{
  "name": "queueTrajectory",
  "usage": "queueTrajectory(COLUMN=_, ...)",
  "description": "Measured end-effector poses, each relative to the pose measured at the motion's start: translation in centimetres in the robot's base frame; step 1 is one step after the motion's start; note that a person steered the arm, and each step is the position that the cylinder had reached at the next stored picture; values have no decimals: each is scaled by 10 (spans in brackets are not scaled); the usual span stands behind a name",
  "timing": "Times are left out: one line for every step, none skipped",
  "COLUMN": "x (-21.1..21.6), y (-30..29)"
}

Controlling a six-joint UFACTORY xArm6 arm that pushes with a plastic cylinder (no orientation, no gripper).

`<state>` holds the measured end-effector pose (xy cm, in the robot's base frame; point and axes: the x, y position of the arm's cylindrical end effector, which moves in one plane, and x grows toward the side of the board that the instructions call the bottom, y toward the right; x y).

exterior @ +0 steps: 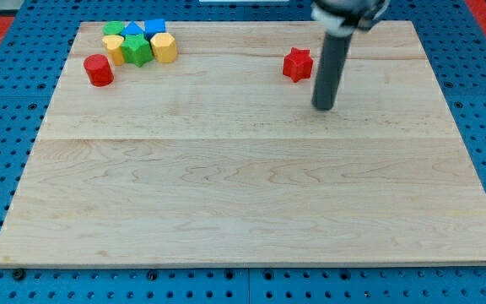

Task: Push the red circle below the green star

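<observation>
The red circle [99,70] lies near the board's top left corner, just left of and below a tight cluster of blocks. In that cluster the green star [139,51] sits at the lower middle, right of and slightly above the red circle. My tip [323,107] rests on the board far to the right of both, just right of and below a red star [297,64]. The tip touches no block.
The cluster also holds a green block [113,30], a blue block [134,30], a blue block [155,28], a yellow block [114,49] and a yellow block [164,47]. The wooden board [243,194] lies on a blue perforated table.
</observation>
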<state>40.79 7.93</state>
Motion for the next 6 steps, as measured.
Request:
queueTrajectory(x=-10, y=-152)
queueTrajectory(x=-28, y=-298)
queueTrajectory(x=-71, y=-383)
queueTrajectory(x=-82, y=-359)
queueTrajectory(x=-81, y=-319)
queueTrajectory(x=-90, y=-365)
